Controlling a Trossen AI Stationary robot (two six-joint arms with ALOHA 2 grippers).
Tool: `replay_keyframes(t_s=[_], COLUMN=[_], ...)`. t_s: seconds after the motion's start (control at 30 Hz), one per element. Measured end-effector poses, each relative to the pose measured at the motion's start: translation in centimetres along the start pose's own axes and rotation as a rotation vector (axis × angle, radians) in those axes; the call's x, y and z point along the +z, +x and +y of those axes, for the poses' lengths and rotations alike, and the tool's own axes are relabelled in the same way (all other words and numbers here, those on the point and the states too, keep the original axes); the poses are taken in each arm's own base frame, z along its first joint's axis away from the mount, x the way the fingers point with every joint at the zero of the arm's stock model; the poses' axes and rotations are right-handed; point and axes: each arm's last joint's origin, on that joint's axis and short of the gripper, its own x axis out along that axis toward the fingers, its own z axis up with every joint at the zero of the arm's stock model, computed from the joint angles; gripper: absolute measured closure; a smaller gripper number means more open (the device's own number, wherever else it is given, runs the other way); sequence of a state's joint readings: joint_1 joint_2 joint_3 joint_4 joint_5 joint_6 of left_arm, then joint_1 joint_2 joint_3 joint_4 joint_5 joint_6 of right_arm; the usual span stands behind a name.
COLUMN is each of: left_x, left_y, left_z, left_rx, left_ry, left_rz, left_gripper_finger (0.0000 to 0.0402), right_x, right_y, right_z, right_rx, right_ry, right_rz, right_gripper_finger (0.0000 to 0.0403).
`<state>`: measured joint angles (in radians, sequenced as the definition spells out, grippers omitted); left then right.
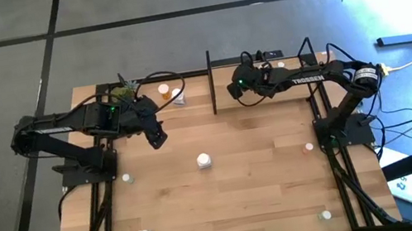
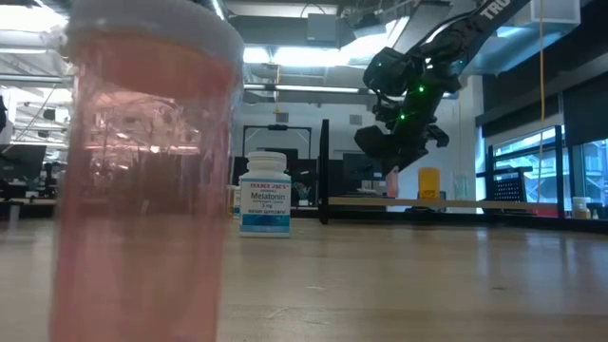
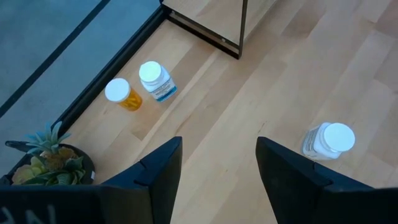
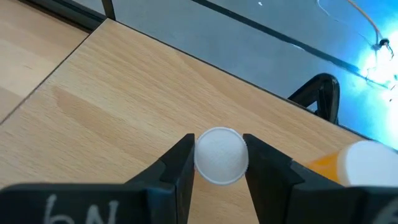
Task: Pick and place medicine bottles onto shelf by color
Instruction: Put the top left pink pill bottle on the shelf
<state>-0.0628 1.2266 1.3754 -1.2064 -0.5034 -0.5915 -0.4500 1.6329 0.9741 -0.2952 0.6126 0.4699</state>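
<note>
Medicine bottles, scattered lot, with the shelf [image 1: 269,88] as landmark. High view: right gripper [image 1: 233,88] sits over the shelf board near its dividing post; left gripper [image 1: 156,136] hangs over the tabletop [image 1: 267,181] just off the shelf's left end, beside the potted plant [image 1: 122,90]; a white bottle [image 1: 204,161] stands mid-table in front of the shelf, others lie well apart toward the near edge. Low view: a pink bottle [image 2: 142,171] fills the foreground; a labelled white bottle [image 2: 265,193] stands before the shelf; the right gripper hovers above the board, an orange bottle [image 2: 428,182] near it. Left wrist view: jaws apart, nothing between them; an orange bottle [image 3: 122,94] and a white one [image 3: 156,80] stand together near the shelf post. Right wrist view: jaws clamped on a white-capped bottle [image 4: 221,155] over the board, an orange bottle [image 4: 354,163] just beside. Judged step: placing this bottle. Next move calls for lowering upright, then releasing without nudging the orange neighbour.
</note>
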Motion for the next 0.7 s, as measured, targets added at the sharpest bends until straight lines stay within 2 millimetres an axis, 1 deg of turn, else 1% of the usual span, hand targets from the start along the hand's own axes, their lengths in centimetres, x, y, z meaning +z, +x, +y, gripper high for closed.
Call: replay_keyframes(t_s=[0.3, 0.5, 0.7], left_x=[0.00, 0.00, 0.00], left_y=[0.00, 0.00, 0.00], left_z=[0.00, 0.00, 0.00], left_rx=[0.000, 0.000, 0.000], left_ry=[0.000, 0.000, 0.000], left_rz=[0.000, 0.000, 0.000], left_gripper_finger=[0.0202, 0.0202, 0.0202], right_x=[0.08, -0.12, -0.15], right_y=[0.01, 0.58, 0.66], right_z=[0.00, 0.02, 0.07], right_rx=[-0.010, -0.008, -0.011], right_ry=[-0.002, -0.003, -0.005], right_rz=[-0.012, 0.007, 0.007], right_gripper_finger=[0.0278, 0.0278, 0.0278])
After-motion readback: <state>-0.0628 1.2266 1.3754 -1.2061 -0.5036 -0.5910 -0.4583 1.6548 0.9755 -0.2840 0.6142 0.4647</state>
